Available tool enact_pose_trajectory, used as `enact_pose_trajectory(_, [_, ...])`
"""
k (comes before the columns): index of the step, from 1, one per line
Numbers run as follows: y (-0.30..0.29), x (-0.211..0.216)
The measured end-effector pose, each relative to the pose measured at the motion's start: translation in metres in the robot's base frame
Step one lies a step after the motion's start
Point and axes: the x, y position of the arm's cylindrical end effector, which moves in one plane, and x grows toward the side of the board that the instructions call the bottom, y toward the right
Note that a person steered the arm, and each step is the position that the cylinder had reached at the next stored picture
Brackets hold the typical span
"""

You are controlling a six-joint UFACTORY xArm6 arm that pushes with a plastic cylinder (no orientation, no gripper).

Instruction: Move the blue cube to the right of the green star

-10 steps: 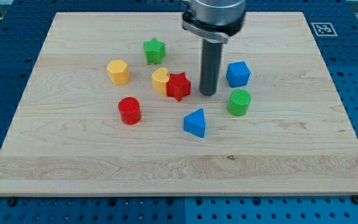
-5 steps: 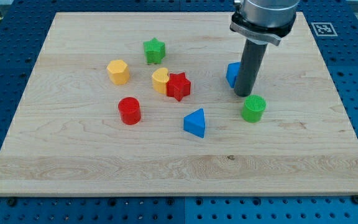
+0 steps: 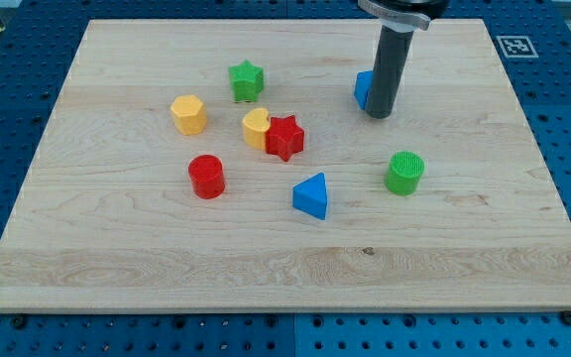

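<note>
The blue cube (image 3: 364, 89) sits toward the view's top right, mostly hidden behind my rod; only its left part shows. My tip (image 3: 379, 115) rests on the board right against the cube's right and lower side. The green star (image 3: 247, 80) lies well to the view's left of the cube, at about the same height.
A yellow hexagonal block (image 3: 188, 114), a yellow heart-like block (image 3: 256, 127) touching a red star (image 3: 285, 138), a red cylinder (image 3: 206, 177), a blue triangle (image 3: 311, 195) and a green cylinder (image 3: 404, 173) lie on the wooden board (image 3: 117, 248).
My tip moved right past the green cylinder, nudging it down-right, then went up the view to the blue cube's right side. The cube shifted up and slightly left.
</note>
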Motion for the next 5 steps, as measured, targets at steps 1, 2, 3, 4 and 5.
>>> enact_pose_trajectory(1, [0.005,0.0])
enact_pose_trajectory(2, [0.027,-0.001])
enact_pose_trajectory(3, [0.033,-0.014])
enact_pose_trajectory(4, [0.033,-0.026])
enact_pose_trajectory(5, [0.033,-0.026])
